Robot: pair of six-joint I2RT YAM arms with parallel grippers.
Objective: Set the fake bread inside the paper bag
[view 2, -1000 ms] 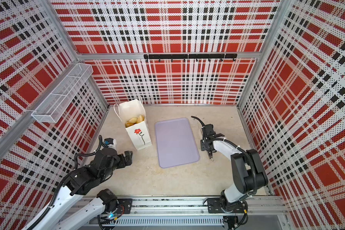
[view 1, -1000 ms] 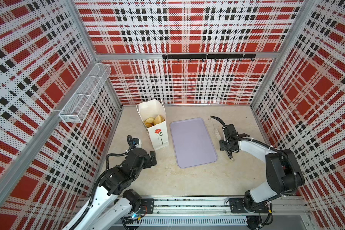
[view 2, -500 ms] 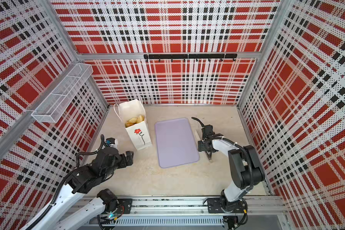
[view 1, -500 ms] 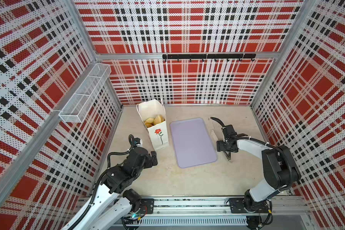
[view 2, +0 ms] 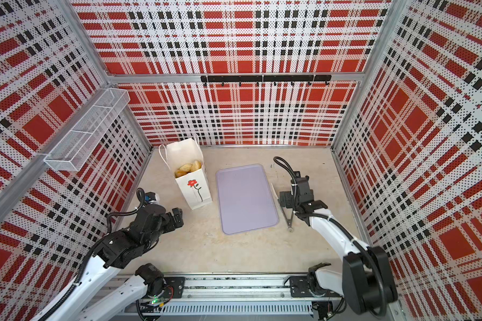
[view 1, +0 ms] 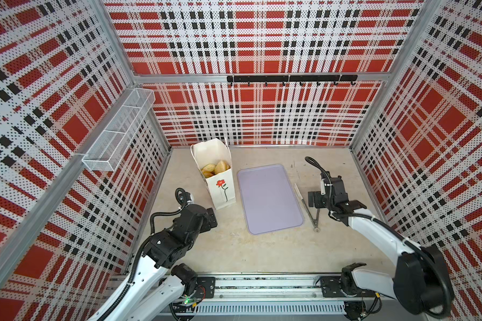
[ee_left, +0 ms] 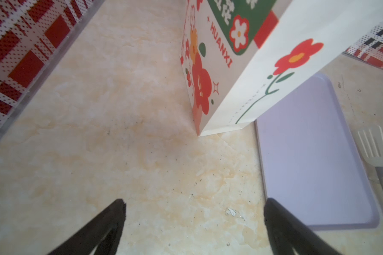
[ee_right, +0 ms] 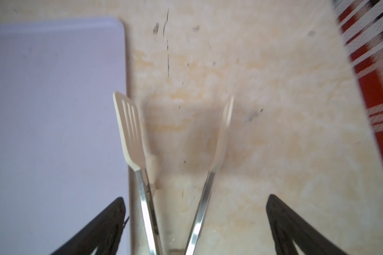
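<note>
The white paper bag (view 1: 221,184) (view 2: 194,189) with the red flower stands upright at the back left, beside the lilac tray. Golden-brown fake bread (view 1: 216,168) (view 2: 188,168) fills its open top in both top views. My left gripper (view 1: 212,218) (ee_left: 195,202) hovers open over bare table in front of the bag (ee_left: 252,77), with nothing between its fingers. My right gripper (view 1: 315,200) (ee_right: 196,198) is open right of the tray. Steel tongs (view 1: 305,206) (ee_right: 142,198) with cream spatula tips lie spread between its fingers, touching neither.
The flat lilac tray (view 1: 269,198) (view 2: 245,198) (ee_right: 53,110) lies bare in the middle of the table. A white wire basket (view 1: 117,133) hangs on the left wall. A black hook rail (view 1: 290,78) runs along the back wall. Plaid walls close in three sides.
My right gripper has opened and let go of the tongs, which now lie spread on the table beside the tray. The left arm has barely moved.
</note>
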